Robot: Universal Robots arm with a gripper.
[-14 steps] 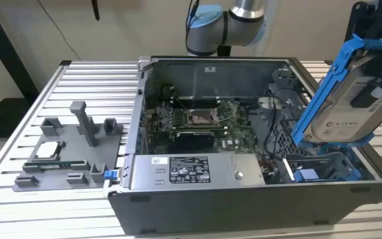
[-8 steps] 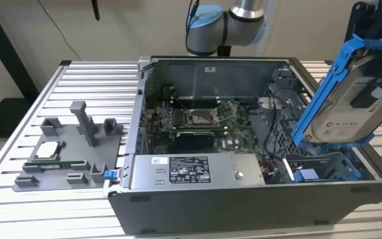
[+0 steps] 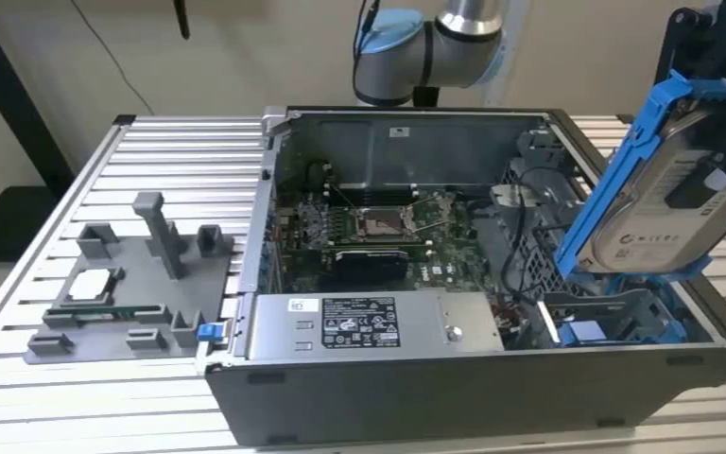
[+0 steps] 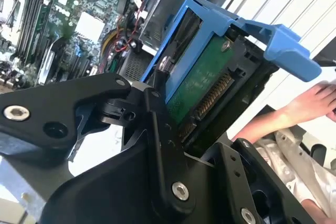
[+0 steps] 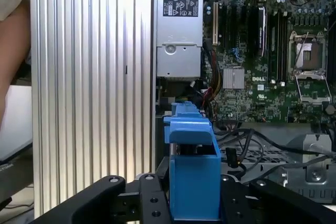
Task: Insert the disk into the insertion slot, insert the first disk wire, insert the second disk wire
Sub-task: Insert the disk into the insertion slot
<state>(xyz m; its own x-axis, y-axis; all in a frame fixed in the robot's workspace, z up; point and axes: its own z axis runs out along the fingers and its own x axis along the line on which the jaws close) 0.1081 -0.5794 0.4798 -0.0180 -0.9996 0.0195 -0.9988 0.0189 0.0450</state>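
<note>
My gripper (image 3: pixel 706 182) is shut on the disk (image 3: pixel 661 216), a silver drive with a white label clipped in a blue frame (image 3: pixel 618 161). I hold it tilted on edge above the far end of the open computer case, at the exterior view's right. The insertion slot (image 3: pixel 615 317), a grey cage with blue rails, lies just below the disk, apart from it. In the second wrist view the disk's green underside (image 4: pixel 202 77) shows between my black fingers (image 4: pixel 157 114). In the first wrist view the blue frame (image 5: pixel 192 171) stands between the fingers (image 5: pixel 149 200). Loose black cables (image 5: pixel 247 142) lie beside the cage.
The case holds a motherboard (image 3: pixel 376 227) and a grey labelled power-supply box (image 3: pixel 363 323). A grey fixture (image 3: pixel 124 284) with small parts sits on the slatted table (image 3: pixel 162 161) at the exterior view's left. A person's arm (image 4: pixel 294 108) is close beside the table.
</note>
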